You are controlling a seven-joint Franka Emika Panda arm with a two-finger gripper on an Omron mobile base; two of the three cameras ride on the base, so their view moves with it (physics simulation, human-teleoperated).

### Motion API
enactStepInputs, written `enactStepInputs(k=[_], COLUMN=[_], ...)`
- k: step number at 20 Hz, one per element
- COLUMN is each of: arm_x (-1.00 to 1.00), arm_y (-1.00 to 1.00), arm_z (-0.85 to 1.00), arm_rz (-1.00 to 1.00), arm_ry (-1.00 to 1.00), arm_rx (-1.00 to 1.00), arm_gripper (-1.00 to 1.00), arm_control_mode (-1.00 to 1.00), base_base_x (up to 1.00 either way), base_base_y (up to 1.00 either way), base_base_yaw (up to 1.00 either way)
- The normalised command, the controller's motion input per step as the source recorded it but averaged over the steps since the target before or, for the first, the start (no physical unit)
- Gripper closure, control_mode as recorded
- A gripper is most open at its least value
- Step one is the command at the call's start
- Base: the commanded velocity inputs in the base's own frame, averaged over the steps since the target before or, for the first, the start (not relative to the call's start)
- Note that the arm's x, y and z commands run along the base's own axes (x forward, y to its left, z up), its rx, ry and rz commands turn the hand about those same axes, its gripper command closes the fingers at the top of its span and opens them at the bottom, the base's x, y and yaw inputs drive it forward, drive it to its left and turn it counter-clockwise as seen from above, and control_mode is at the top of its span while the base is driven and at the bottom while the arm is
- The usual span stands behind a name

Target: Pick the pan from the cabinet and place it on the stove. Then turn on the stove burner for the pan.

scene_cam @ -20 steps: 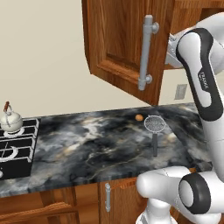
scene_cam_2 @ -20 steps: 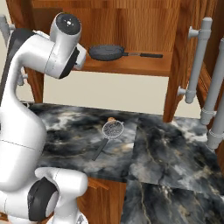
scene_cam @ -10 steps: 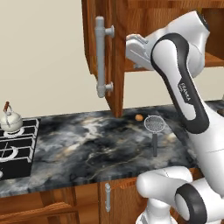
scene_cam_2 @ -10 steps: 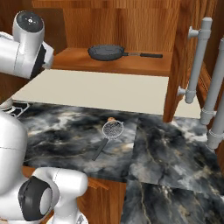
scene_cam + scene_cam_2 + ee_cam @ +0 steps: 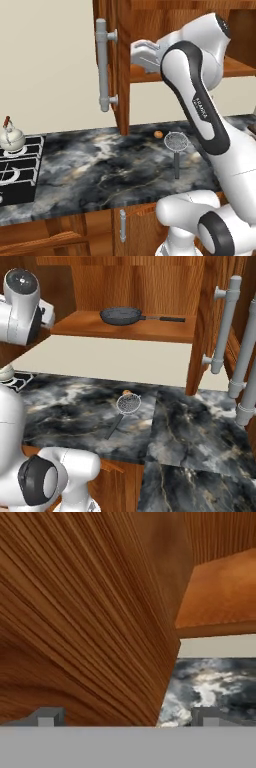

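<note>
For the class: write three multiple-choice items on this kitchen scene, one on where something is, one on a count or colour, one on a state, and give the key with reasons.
1. Where is the pan?
A. on the stove
B. on the open cabinet's shelf
C. on the counter

2. What colour is the kettle on the stove?
A. white
B. red
C. black

3. How is the tool?
A. shut on the pan
B. shut on the strainer
C. open and empty

Key: 1 B, the right base view shows it lying on the shelf of the cabinet. 2 A, its body is white in the left base view. 3 C, the hand view shows its fingertips wide apart beside the wooden door, holding nothing; the strainer lies on the counter.
</note>
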Motion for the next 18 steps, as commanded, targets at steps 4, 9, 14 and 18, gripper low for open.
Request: enactStepInputs(k=[4, 9, 14, 18], arm_x=[0.11, 0.01, 0.17, 0.26], arm_y=[-0.19, -0.44, -0.47, -0.56], arm_z=[0.11, 0.04, 0.16, 0.19], arm_rz=[0.0, -0.02, -0.14, -0.18], arm_ry=[-0.38, -0.19, 0.01, 0.1], arm_rx=[0.0, 0.0, 0.0, 0.0], arm_gripper=[-1.0, -1.0, -1.0, -1.0], arm_control_mode=[-1.0, -1.0, -1.0, -1.0], base_base_x=[0.0, 0.0, 0.0, 0.0], base_base_y=[0.0, 0.0, 0.0, 0.0], base_base_yaw=[0.0, 0.0, 0.0, 0.0])
